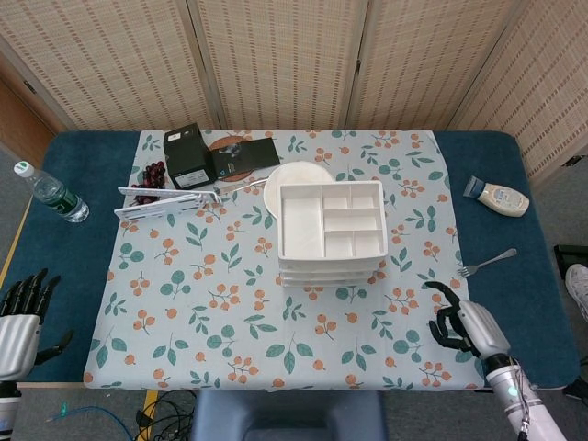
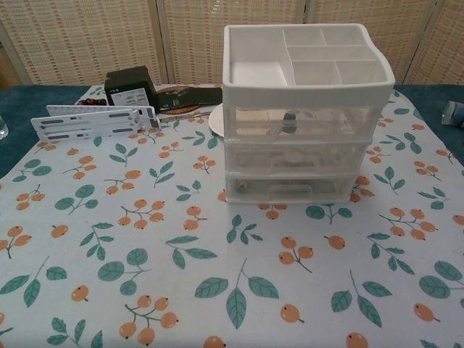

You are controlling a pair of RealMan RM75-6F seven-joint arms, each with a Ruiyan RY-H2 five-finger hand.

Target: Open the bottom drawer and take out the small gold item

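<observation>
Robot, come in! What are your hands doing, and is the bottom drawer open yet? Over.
Both hands empty: right hand over the cloth's near right corner, left hand at table edge. Bottom drawer shut. Nothing blocking its front.

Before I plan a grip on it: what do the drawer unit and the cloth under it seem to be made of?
The drawer unit looks like plastic: a glossy opaque white frame and tray top, with clear drawer fronts that let the contents show through. The tablecloth could be printed fabric or a wipeable sheet; it lies flat and matte, with a leaf-and-berry pattern.

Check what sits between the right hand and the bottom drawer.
Only bare tablecloth, seen in the head view, between the right hand and the closed bottom drawer.
</observation>
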